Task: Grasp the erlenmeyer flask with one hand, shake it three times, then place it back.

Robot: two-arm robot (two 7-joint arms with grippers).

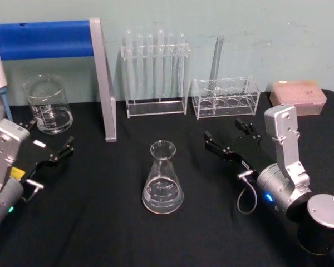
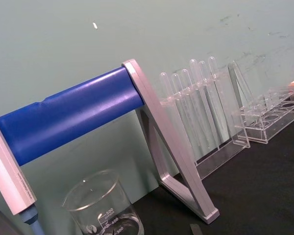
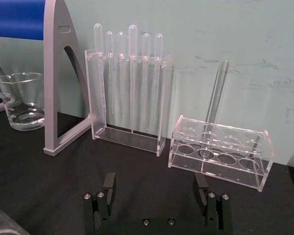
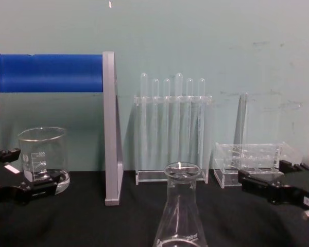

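Note:
The erlenmeyer flask [image 1: 162,181] stands upright on the black table, near the middle; the chest view shows its neck and rim [image 4: 181,206] close in front. My right gripper [image 1: 229,135] hovers to the right of the flask and a little behind it, clear of it. Its fingers are open with nothing between them, as the right wrist view shows [image 3: 155,188]. My left gripper [image 1: 47,136] rests open at the left, just in front of the beaker [image 1: 49,105], far from the flask. Both grippers appear low at the sides of the chest view, left [image 4: 26,170] and right [image 4: 265,175].
A pipette stand with a blue bar [image 1: 44,39] and a grey upright [image 1: 104,83] stands back left. A clear rack of test tubes [image 1: 156,72] and a low clear rack [image 1: 225,97] with one tube line the back wall. A pink box [image 1: 298,97] sits back right.

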